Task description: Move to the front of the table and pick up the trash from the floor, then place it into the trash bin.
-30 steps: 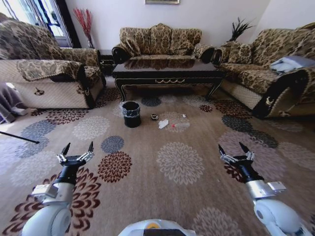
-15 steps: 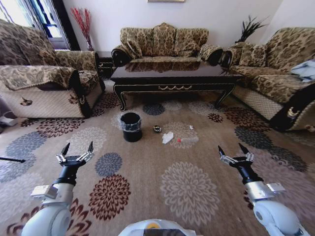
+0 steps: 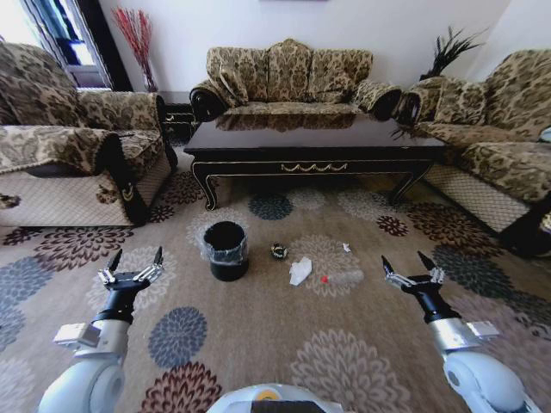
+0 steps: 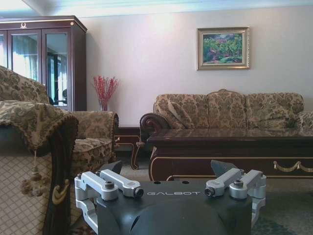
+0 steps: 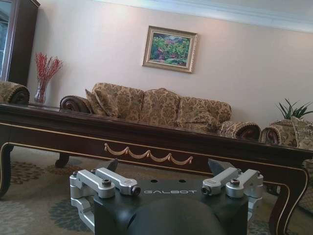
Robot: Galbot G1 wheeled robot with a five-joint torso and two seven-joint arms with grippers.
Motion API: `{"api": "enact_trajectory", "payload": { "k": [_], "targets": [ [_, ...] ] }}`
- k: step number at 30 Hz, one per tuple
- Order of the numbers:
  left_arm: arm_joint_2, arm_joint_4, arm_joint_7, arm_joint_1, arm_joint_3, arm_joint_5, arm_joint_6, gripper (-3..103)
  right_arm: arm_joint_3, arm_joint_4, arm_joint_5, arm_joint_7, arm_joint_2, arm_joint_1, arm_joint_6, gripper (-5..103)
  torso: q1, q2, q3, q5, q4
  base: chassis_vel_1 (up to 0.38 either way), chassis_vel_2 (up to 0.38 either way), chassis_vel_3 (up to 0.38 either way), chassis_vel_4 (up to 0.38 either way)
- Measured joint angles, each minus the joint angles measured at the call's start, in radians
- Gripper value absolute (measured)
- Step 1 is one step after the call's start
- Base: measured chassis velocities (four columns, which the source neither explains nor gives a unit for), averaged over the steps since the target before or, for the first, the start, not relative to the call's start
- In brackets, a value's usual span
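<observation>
The whole head view has shifted since a second ago: the table and the floor in front of it now sit larger and lower in the picture, so the camera has come closer, not the things. Going left to right, the left gripper is held low over the carpet with its fingers spread, holding nothing, posed as before. The trash bin stands on the carpet in front of the table's left end. Just right of it lies the small black-yellow round piece, then the crumpled paper, the bottle on its side, and a tiny white scrap nearer the table. The right gripper is also spread and empty, unchanged, near the bottle.
</observation>
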Motion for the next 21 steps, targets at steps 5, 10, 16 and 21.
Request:
{"api": "enact_trajectory", "payload": {
  "k": [5,10,16,21],
  "targets": [
    [0.0,0.0,0.0,0.001,0.0,0.0,0.0,100,-0.001,-0.002,0.001,0.0,0.0,0.001,0.004,100,0.0,0.0,0.0,0.0003,0.0003,-0.352,0.353,0.361,-0.345],
    [0.0,0.002,0.0,0.001,0.0,0.001,0.0,100,-0.005,-0.006,0.007,-0.002,-0.001,0.008,0.019,100,0.0,0.0,0.0,0.0002,0.0004,-0.357,0.346,0.353,-0.353],
    [-0.001,0.011,0.0,-0.004,0.002,0.005,0.0,100,-0.006,-0.015,0.006,-0.003,-0.001,0.011,0.02,100,0.001,0.0,0.001,-0.0003,0.0003,-0.222,0.232,0.201,-0.214],
    [0.004,0.012,-0.017,-0.006,0.006,0.001,-0.001,100,-0.007,-0.019,0.004,-0.001,0.001,0.012,0.021,100,0.0,0.0,0.0,0.0001,0.0002,-0.003,0.01,0.015,-0.035]
  ]
}}
